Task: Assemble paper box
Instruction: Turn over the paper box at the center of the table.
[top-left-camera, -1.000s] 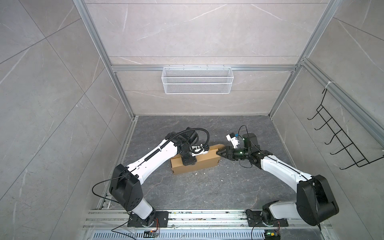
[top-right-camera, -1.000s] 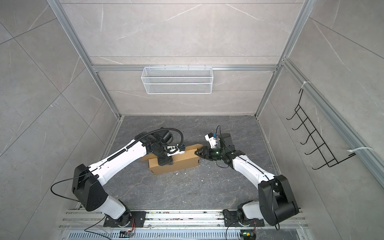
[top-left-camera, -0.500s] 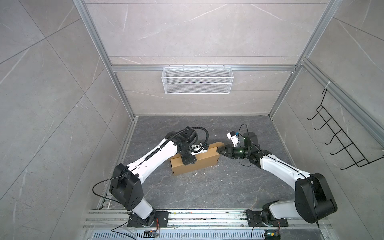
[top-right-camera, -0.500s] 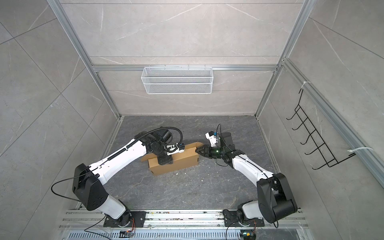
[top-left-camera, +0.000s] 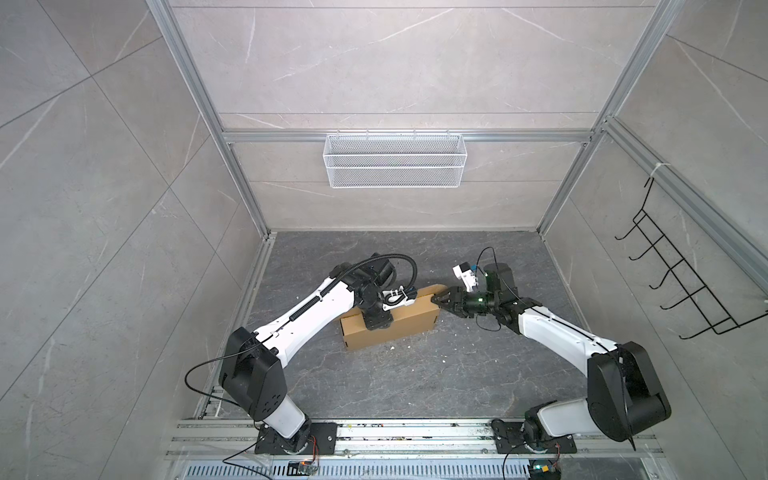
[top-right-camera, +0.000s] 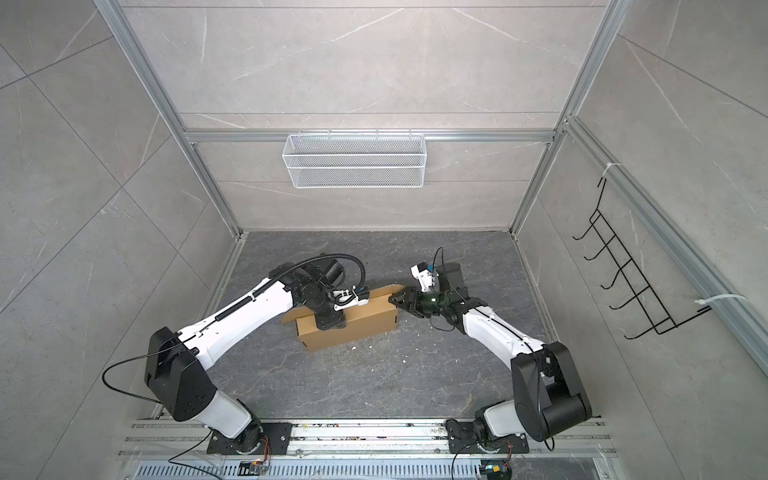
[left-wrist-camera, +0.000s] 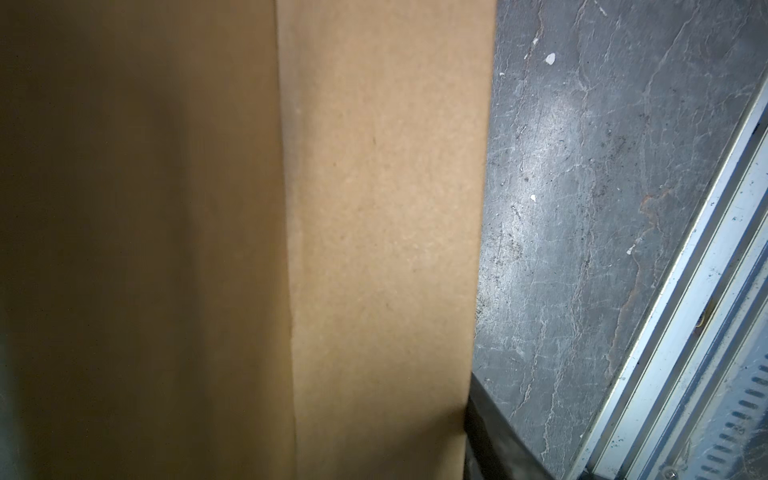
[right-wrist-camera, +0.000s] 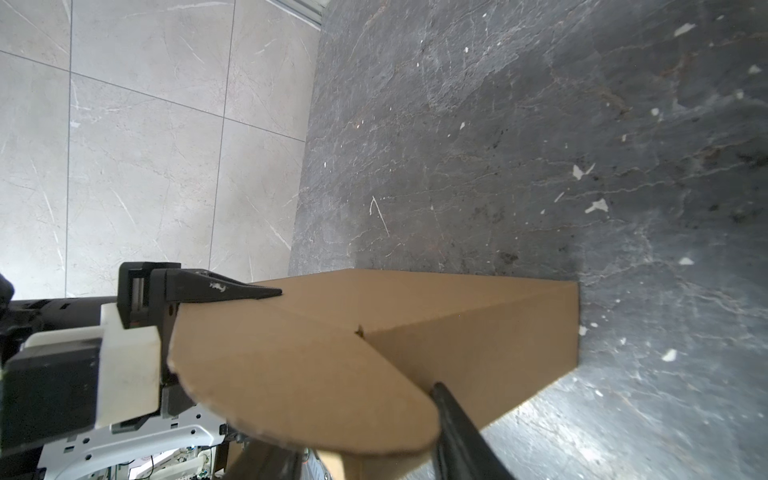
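Top views: the brown corrugated cardboard box stands folded up on the dark grey stone surface. The left pincer is over its long wall, and the right pincer is at its end.
Left wrist: cardboard runs right beside one black finger; whether the left pincer grips it cannot be told.
Right wrist: the right pincer is spread, with the rounded end flap between its fingers and not pinched.
Progress: the walls are up; tucking the flap and closing the box likely remain.
Room: white crumbs lie on the surface, and a white wire basket hangs on the grey tiled walls far beyond both pincers.

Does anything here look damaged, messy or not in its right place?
Yes. Small white scraps lie scattered on the dark floor near the paper box. The box's rounded flap sticks out untucked, and its edge looks slightly frayed.
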